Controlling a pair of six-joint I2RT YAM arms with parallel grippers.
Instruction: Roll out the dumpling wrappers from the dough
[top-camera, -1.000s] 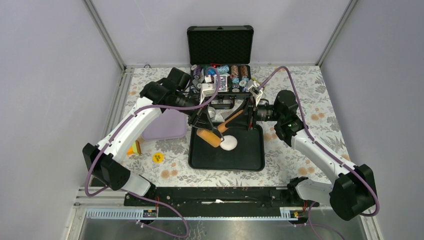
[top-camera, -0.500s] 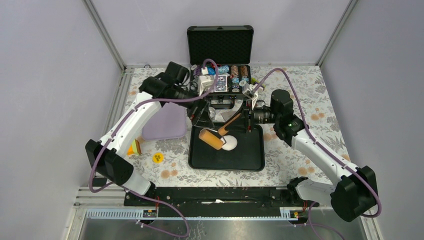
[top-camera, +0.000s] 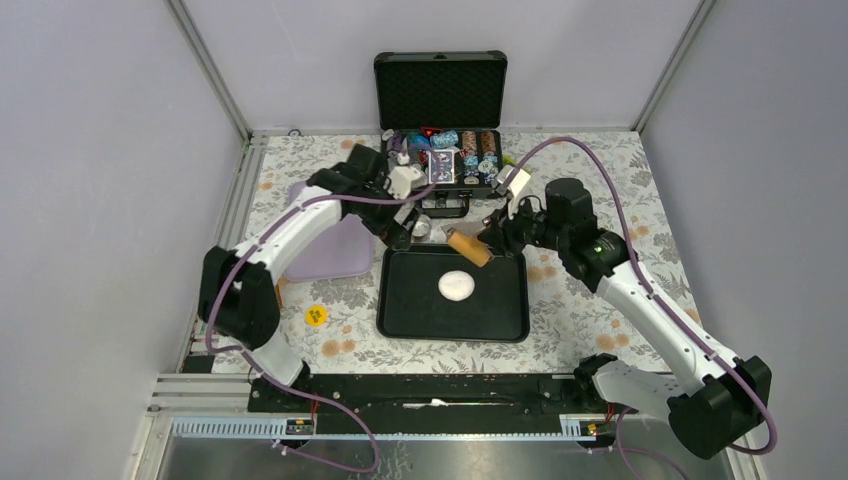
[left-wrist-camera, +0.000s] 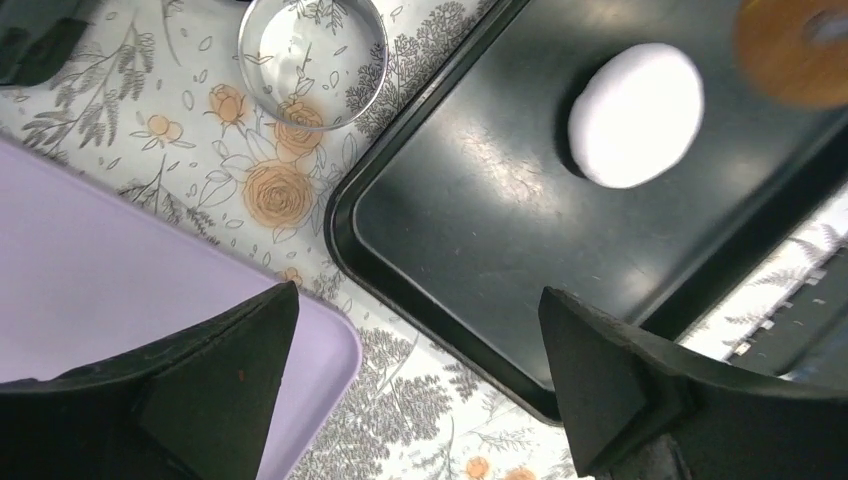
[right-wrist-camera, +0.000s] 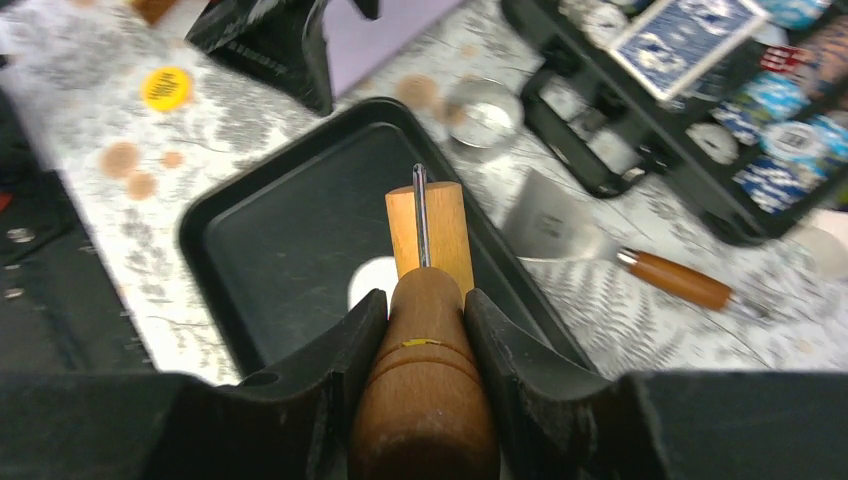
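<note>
A round pat of white dough (top-camera: 457, 285) (left-wrist-camera: 636, 113) lies near the middle of the black tray (top-camera: 500, 320) (left-wrist-camera: 480, 230). My right gripper (top-camera: 497, 237) (right-wrist-camera: 425, 300) is shut on the wooden roller's handle (right-wrist-camera: 425, 380). It holds the roller's drum (top-camera: 469, 248) (right-wrist-camera: 430, 225) in the air over the tray's far edge, off the dough (right-wrist-camera: 372, 283). At the tray's far left corner my left gripper (top-camera: 403, 228) (left-wrist-camera: 415, 390) hangs open, with nothing between its fingers. The dumpling wrappers are out of view.
A steel ring cutter (left-wrist-camera: 312, 60) (right-wrist-camera: 484, 112) stands just beyond the tray's far left corner. A purple board (top-camera: 325, 250) (left-wrist-camera: 100, 290) lies left of the tray. A wooden-handled scraper (right-wrist-camera: 560, 225) and an open poker-chip case (top-camera: 440, 150) are behind. A yellow disc (top-camera: 315, 315) lies front left.
My left gripper opened, let go of the roller and drew back toward the far left. My right gripper moved the roller through the air toward the tray's far edge.
</note>
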